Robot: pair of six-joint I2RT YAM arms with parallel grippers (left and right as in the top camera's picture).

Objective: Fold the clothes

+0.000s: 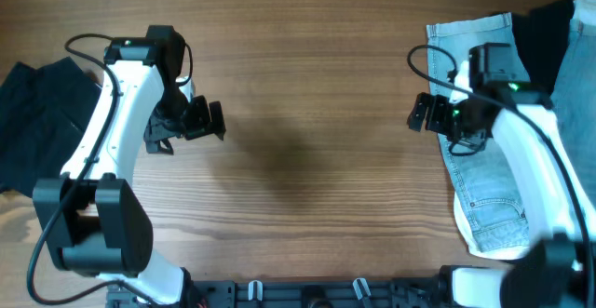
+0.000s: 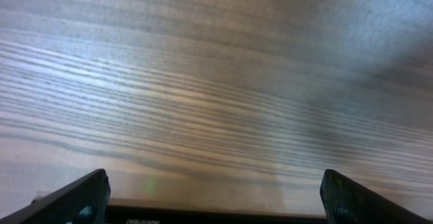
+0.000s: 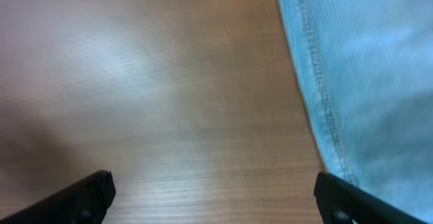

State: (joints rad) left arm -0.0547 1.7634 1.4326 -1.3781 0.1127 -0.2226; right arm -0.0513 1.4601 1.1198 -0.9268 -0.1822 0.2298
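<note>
- The left gripper (image 1: 209, 120) hangs over the bare wooden table (image 1: 317, 85), its jaws spread wide with nothing between them; its wrist camera shows wood grain and, at the picture's bottom edge, a black strip between the two fingers
- A black garment (image 1: 37, 113) lies flat at the table's left edge, behind the left arm and well apart from that gripper, which points the other way, toward the table's middle
- The right gripper (image 1: 421, 113) is also wide open and holds nothing
- The light-blue denim shorts (image 1: 484, 196) lie flat along the table's right side, partly under the right arm; the right gripper sits just beside their left edge, over wood
- In the right wrist view the shorts' stitched edge runs down toward the finger on the picture's right
- Another black garment (image 1: 545, 24) lies at the top right corner, partly under the denim
</note>
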